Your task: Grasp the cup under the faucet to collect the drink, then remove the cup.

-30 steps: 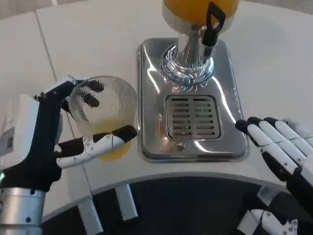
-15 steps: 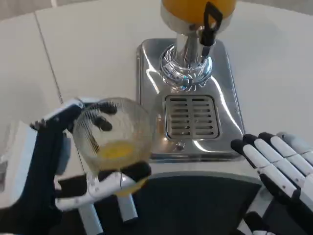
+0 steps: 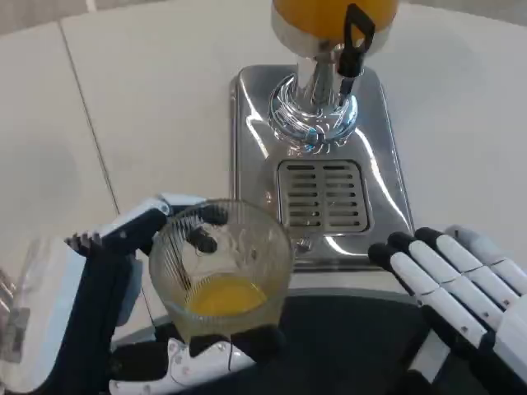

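A clear ribbed cup (image 3: pixel 221 276) with a little orange drink at its bottom is held by my left hand (image 3: pixel 107 321), fingers wrapped round its sides, lifted near the table's front edge. It is to the left of and nearer than the drip grate (image 3: pixel 323 196). The dispenser's faucet with its black lever (image 3: pixel 356 39) stands at the top, below the orange tank (image 3: pixel 333 12). My right hand (image 3: pixel 457 288) hovers at the lower right, fingers stretched out and apart, holding nothing, just off the tray's front right corner.
The shiny steel drip tray (image 3: pixel 247 132) fills the middle of the white table (image 3: pixel 148 107). The table's front edge curves below the cup, with dark floor (image 3: pixel 346 346) beyond it.
My left hand has carried the cup nearer and to the right, over the table edge. My right hand has shifted a little left.
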Tool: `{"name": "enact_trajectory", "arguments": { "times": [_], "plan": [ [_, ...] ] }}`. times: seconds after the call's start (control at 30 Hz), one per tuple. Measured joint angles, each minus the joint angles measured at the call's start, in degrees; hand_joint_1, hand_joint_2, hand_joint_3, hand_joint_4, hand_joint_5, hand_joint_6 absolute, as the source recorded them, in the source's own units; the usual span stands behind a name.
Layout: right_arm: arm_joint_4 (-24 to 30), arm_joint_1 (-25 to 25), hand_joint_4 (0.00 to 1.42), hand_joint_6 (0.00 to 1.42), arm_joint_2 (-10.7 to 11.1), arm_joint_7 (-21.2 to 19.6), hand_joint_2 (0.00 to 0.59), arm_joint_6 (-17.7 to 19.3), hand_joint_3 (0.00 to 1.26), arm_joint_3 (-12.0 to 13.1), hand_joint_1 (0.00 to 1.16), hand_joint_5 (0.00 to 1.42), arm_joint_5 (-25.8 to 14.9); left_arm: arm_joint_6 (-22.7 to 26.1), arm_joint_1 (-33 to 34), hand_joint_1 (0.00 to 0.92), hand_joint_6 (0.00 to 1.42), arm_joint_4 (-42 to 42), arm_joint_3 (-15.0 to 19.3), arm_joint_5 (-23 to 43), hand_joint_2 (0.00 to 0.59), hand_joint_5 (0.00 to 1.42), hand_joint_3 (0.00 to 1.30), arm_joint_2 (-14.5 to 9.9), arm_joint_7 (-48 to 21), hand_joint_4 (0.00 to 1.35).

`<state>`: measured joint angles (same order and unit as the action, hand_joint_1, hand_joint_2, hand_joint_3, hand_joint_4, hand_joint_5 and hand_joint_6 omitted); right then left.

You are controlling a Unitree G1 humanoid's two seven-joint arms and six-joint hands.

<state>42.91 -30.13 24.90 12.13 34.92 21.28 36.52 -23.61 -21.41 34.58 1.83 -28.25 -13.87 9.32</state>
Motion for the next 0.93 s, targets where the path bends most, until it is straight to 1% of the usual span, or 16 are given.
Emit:
{"name": "enact_trajectory", "arguments": {
  "times": [0.17,0.27,0.43,0.53,0.67,0.93],
  "plan": [
    [-0.57,-0.22,0.0,0.0,-0.75,-0.06,0.527,0.39,0.0,-0.61,0.04,0.0,0.25,-0.02,-1.15,0.776,1.42,0.28,-0.38,0.0,0.0,1.42,1.18,0.66,-0.94,1.09],
    [-0.79,-0.4,0.0,0.0,-2.13,-0.79,0.527,0.6,0.0,-1.17,0.04,0.0,0.72,-0.02,-1.28,0.775,1.42,0.28,-0.64,-0.01,0.0,1.42,1.17,1.29,-1.41,1.09],
    [-0.79,-0.93,0.0,0.0,-3.08,-1.1,0.527,1.13,0.0,-2.01,0.04,0.0,1.86,-0.02,-0.76,0.775,1.42,0.28,-0.76,-0.67,0.0,1.42,1.17,1.8,-1.59,1.09],
    [-0.64,-1.07,0.0,0.0,-3.42,-1.05,0.532,1.03,0.0,-2.61,0.04,0.0,2.16,-0.02,-0.58,0.778,1.42,0.28,-0.74,-0.71,0.0,1.42,1.17,1.97,-1.6,1.09],
    [0.2,-1.03,0.0,0.0,-3.58,-0.3,0.535,-0.02,0.0,-3.48,0.04,0.0,2.22,-0.02,-0.37,0.781,1.42,0.27,-0.64,-0.71,0.0,1.42,1.17,2.06,-1.6,1.09],
    [0.68,-1.03,0.0,0.0,-3.57,0.58,0.538,-1.54,0.0,-3.68,0.04,0.0,2.21,-0.02,0.93,0.782,1.42,0.26,-0.73,-0.71,0.0,1.42,1.17,2.97,-1.65,1.09]
  ]
}}
